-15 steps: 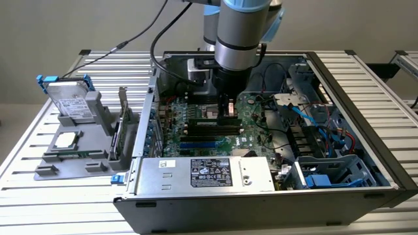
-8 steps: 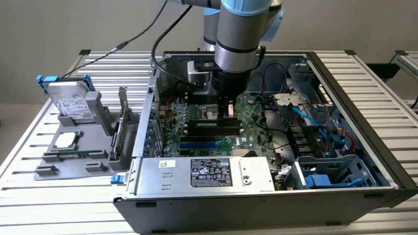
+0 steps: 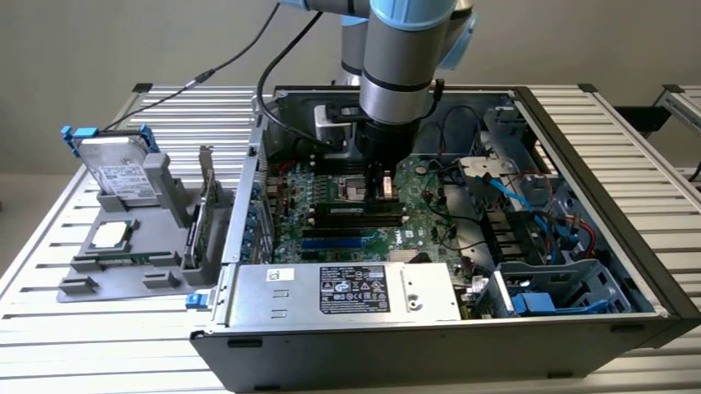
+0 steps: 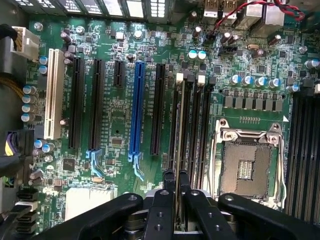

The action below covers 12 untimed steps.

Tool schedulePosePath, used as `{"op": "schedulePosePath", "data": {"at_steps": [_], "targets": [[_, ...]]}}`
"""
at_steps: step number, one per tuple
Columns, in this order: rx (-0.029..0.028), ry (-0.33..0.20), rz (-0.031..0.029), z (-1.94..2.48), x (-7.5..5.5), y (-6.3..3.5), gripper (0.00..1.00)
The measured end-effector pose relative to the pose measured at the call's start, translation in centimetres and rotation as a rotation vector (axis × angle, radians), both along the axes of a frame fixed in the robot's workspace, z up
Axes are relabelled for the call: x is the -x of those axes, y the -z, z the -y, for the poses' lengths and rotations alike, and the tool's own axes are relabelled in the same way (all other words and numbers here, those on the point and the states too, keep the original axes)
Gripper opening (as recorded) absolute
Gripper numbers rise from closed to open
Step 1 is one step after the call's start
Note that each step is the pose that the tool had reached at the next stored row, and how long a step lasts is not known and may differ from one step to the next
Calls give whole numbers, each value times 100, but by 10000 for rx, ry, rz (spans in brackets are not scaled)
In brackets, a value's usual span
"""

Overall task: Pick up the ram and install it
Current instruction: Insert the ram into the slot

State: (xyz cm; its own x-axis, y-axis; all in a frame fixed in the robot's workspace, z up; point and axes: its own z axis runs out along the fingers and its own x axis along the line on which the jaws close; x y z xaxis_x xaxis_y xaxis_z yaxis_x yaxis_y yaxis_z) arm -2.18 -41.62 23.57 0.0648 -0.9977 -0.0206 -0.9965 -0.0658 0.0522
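Ram [image 4: 178, 125]: I see it edge-on along a motherboard [image 4: 115, 110] slot.
Gripper [image 3: 382, 190]: centre of the exterior view; fingers pinching the stick.

A computer case [image 3: 438, 353] is lying on the tabletop [image 3: 66, 353], parts holder [image 3: 121, 271] at the exterior view's left. The ram [image 4: 179, 130] is standing between the fingers [image 4: 168, 181].
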Motion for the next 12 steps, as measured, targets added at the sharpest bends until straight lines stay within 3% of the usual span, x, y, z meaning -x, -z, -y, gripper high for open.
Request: {"op": "schedulePosePath", "data": {"at_steps": [12], "targets": [[4, -125, -2, -21, 0, 45, 13]]}}
